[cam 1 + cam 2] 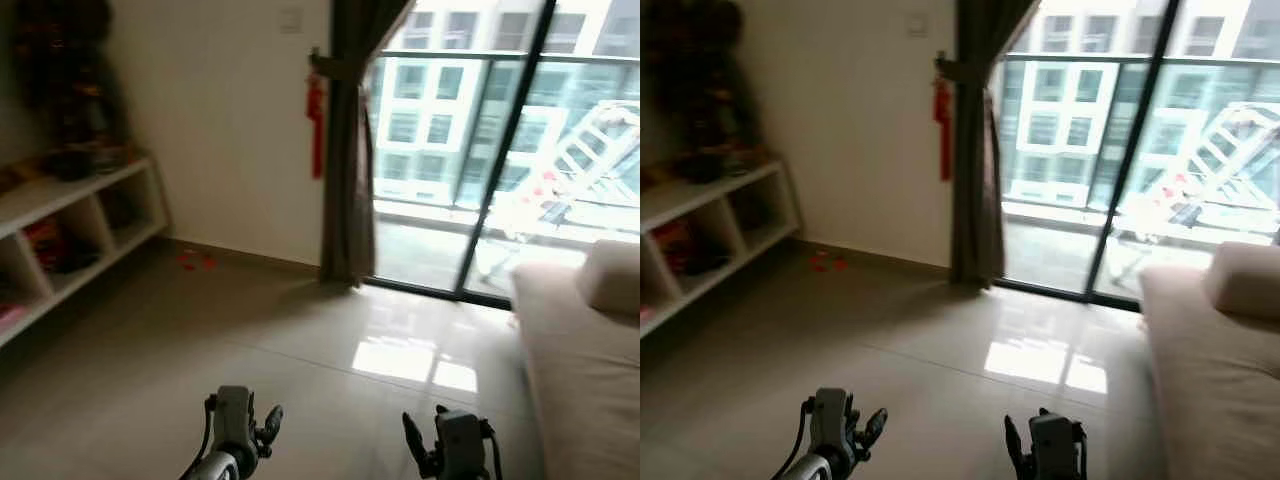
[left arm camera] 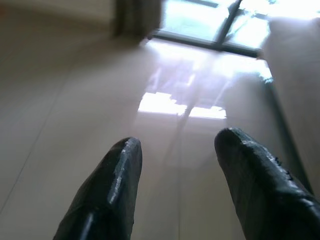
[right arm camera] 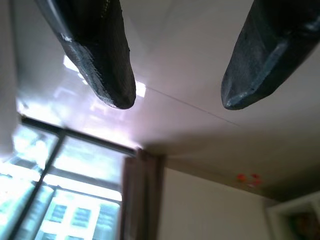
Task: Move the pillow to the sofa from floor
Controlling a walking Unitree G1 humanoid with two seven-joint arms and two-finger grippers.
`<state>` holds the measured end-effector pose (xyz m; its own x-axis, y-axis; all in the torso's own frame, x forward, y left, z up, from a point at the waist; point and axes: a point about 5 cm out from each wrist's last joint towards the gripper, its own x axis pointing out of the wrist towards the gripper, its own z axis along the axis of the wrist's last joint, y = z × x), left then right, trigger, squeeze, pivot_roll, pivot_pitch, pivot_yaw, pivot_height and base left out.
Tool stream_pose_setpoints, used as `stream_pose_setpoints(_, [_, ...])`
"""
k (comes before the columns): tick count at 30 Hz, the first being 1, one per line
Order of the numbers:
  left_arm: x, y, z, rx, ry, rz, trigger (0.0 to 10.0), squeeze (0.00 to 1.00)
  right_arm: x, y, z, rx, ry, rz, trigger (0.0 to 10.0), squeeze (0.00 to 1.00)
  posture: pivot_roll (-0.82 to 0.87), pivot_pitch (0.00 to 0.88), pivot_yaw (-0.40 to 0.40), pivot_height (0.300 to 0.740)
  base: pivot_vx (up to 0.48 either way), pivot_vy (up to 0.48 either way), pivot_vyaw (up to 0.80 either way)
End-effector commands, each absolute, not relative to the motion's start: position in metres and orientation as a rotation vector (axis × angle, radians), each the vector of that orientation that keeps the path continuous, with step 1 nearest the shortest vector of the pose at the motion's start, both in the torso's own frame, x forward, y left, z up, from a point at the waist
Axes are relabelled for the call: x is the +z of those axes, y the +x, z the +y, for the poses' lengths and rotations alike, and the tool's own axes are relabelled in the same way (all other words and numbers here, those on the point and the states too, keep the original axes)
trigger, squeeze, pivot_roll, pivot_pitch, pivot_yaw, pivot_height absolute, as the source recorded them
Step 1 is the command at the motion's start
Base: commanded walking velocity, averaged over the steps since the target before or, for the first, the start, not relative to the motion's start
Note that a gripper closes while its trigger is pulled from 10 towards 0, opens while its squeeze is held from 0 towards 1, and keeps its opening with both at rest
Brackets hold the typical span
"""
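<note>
The beige sofa (image 1: 580,370) runs along the right side. At its far end rests a rounded beige cushion (image 1: 612,275); whether it is a loose pillow or the armrest I cannot tell. Both arms are held low at the bottom of the eye views over bare tiled floor (image 1: 250,340). My left gripper (image 2: 177,145) is open, with only floor between its fingers. My right gripper (image 3: 175,102) is also open and holds nothing; it hangs just left of the sofa's near edge.
A white open shelf unit (image 1: 70,215) lines the left wall. A dark curtain (image 1: 345,150) and a glass balcony door (image 1: 480,150) stand ahead. Small red bits (image 1: 195,262) lie on the floor by the wall, and a red ornament (image 1: 316,115) hangs beside the curtain.
</note>
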<state>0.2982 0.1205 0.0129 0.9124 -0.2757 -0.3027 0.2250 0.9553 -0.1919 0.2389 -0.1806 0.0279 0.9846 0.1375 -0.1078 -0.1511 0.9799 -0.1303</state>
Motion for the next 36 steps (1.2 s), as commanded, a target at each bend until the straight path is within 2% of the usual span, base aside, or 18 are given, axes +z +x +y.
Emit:
stream_pose_setpoints(1, [0.018, 0.298, 0.118, -0.308, -0.105, 0.285, 10.0, 0.0, 0.031, 0.238, -0.181, 0.146, -0.115, 0.094, 10.0, 0.0, 0.04, 0.0, 0.025, 0.74, 0.0, 0.0, -0.8])
stream_pose_setpoints(9, [0.02, 0.3, 0.116, -0.381, -0.216, 0.321, 10.0, 0.0, 0.038, 0.235, -0.179, 0.17, -0.096, 0.099, 10.0, 0.0, 0.04, 0.0, 0.028, 0.74, 0.0, 0.0, -0.8])
stream_pose_setpoints(11, [0.018, 0.3, 0.114, -0.389, -0.303, 0.342, 10.0, 0.0, 0.039, 0.234, -0.178, 0.173, -0.089, 0.098, 10.0, 0.0, 0.04, 0.0, 0.028, 0.74, 0.0, 0.0, -0.8])
stream_pose_setpoints(18, [0.016, 0.293, 0.109, -0.436, -0.184, 0.335, 10.0, 0.0, 0.032, 0.227, -0.176, 0.169, -0.072, 0.125, 10.0, 0.0, 0.05, 0.0, 0.025, 0.74, 0.0, 0.0, -0.8])
stream_pose_setpoints(27, [0.016, 0.293, 0.111, -0.426, -0.201, 0.334, 10.0, 0.0, 0.031, 0.226, -0.178, 0.17, -0.066, 0.149, 10.0, 0.0, 0.04, 0.0, 0.01, 0.74, 0.0, 0.097, -0.8])
stream_pose_setpoints(29, [0.016, 0.293, 0.11, -0.43, -0.208, 0.334, 10.0, 0.0, 0.03, 0.227, -0.179, 0.17, -0.067, 0.151, 10.0, 0.0, 0.04, 0.0, 0.009, 0.74, 0.0, 0.48, -0.8])
stream_pose_setpoints(36, [0.018, 0.293, 0.102, -0.453, -0.222, 0.32, 10.0, 0.0, 0.028, 0.229, -0.178, 0.172, -0.07, 0.155, 10.0, 0.0, 0.04, 0.0, 0.008, 0.74, 0.0, 0.0, -0.8])
